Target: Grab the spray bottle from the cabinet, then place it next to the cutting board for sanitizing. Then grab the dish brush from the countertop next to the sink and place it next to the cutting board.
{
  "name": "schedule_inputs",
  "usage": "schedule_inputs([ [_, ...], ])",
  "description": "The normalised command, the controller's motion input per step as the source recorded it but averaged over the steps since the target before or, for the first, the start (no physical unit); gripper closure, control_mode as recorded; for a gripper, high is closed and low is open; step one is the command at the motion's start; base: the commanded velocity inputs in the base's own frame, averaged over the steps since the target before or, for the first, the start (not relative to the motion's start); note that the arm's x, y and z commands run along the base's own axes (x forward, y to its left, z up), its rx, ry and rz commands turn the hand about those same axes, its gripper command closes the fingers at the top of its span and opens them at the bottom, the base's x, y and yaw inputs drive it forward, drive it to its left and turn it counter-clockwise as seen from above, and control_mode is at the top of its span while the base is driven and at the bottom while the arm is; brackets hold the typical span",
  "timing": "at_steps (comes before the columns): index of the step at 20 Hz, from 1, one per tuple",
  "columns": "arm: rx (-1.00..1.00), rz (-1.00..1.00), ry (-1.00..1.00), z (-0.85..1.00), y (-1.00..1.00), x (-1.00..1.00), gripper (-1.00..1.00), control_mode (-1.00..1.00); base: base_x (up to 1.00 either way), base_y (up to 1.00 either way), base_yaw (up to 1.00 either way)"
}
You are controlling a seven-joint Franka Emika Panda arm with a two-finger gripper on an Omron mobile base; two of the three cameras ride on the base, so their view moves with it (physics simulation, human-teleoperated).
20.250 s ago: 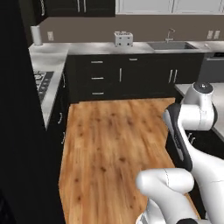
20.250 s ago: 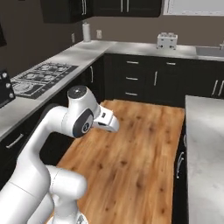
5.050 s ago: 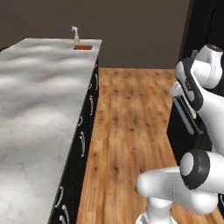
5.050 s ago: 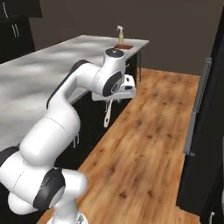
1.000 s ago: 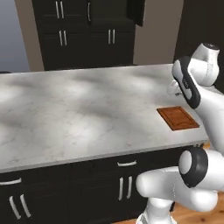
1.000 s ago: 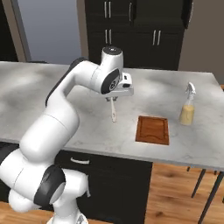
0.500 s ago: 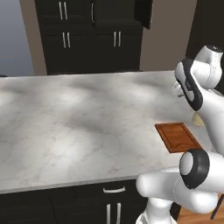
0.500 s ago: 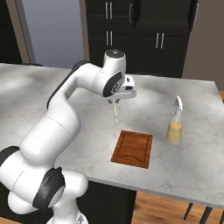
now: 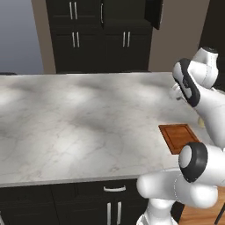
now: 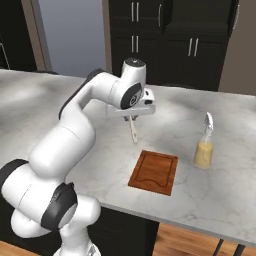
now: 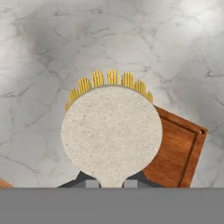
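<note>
In the right base view, the gripper (image 10: 132, 118) pinches the dish brush (image 10: 133, 131) by its handle, hanging it above the white marbled worktop (image 10: 60, 107). Right of it lies the cutting board (image 10: 155, 171), then the spray bottle (image 10: 204, 147). Released from this height, the brush could bounce or roll onto the board.

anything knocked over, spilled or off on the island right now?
Nothing stands out. The spray bottle stands upright on the marbled island, to the right of the cutting board and apart from it. The board lies flat near the front edge. The tool is shut on the dish brush, which hangs above the counter.
</note>
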Motion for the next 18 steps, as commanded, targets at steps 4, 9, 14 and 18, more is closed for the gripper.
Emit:
schedule_inputs([
  [4, 0.01, 0.06, 0.30, -1.00, -0.02, 0.52, 1.00, -1.00, 0.00, 0.00, 0.00],
  [9, 0.00, 0.00, 0.07, -0.82, 0.20, 0.48, 1.00, -1.00, 0.00, 0.00, 0.00],
  [14, 0.00, 0.00, 0.00, -0.98, 0.15, 0.33, 1.00, -1.00, 0.00, 0.00, 0.00],
  [18, 0.00, 0.00, 0.00, -0.93, 0.11, 0.14, 1.00, -1.00, 0.00, 0.00, 0.00],
])
